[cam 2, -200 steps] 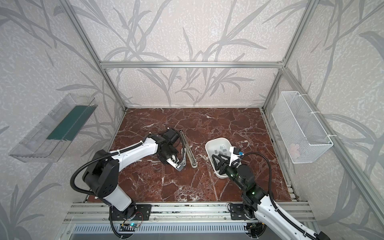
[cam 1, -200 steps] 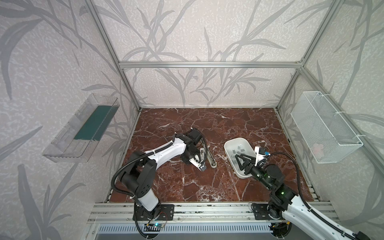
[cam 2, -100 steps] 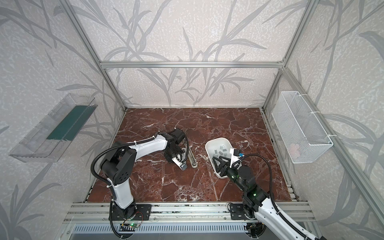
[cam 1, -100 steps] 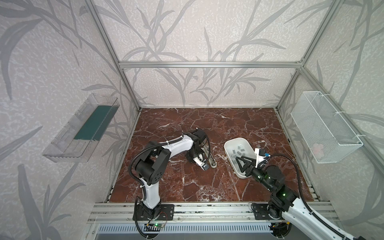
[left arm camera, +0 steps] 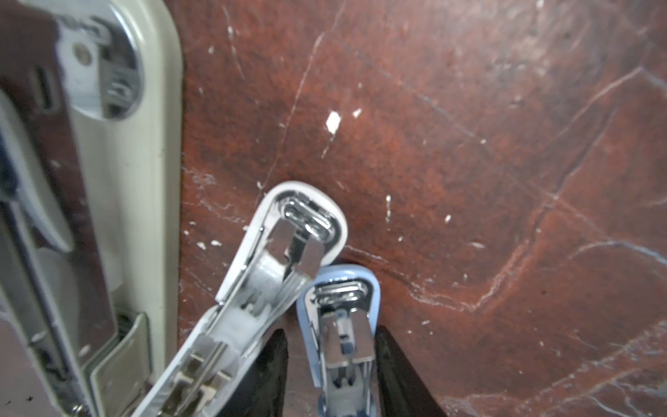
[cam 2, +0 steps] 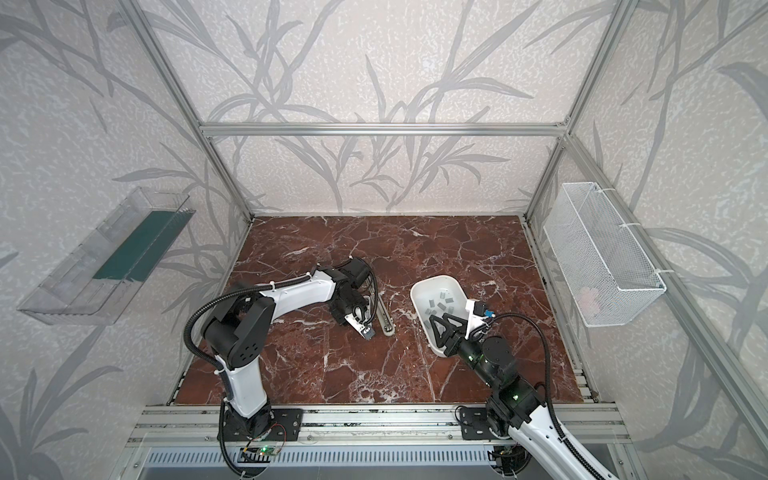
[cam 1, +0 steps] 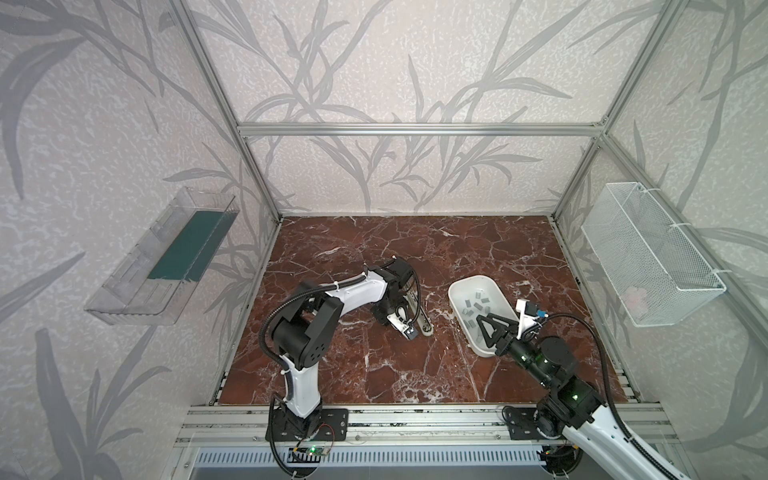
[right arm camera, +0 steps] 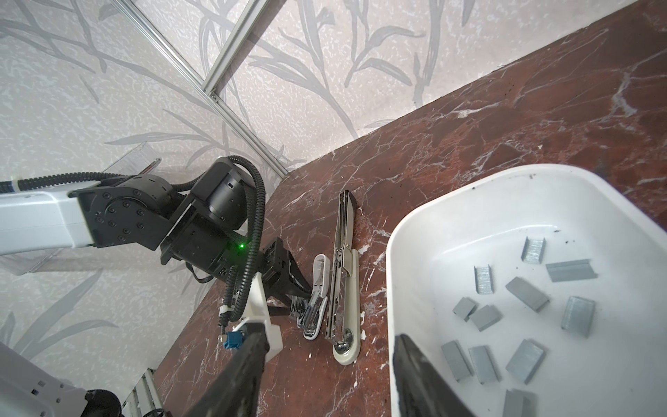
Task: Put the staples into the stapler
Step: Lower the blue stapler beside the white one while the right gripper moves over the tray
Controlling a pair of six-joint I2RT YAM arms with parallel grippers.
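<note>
Hovering empty, jaws spread, above the near end of the tray (right arm camera: 487, 209), the right gripper (right arm camera: 326, 335) could pinch two of the jumbled staples (right arm camera: 527, 292) inside. Farther off, the left gripper (left arm camera: 330, 330) straddles the blue stapler (left arm camera: 339, 299); whether it pinches, I cannot tell. A loose hold could let it skid into the white stapler (left arm camera: 299, 231) beside it. Only the left wrist view shows that straddle closely; the right wrist view separates the strips best.
</note>
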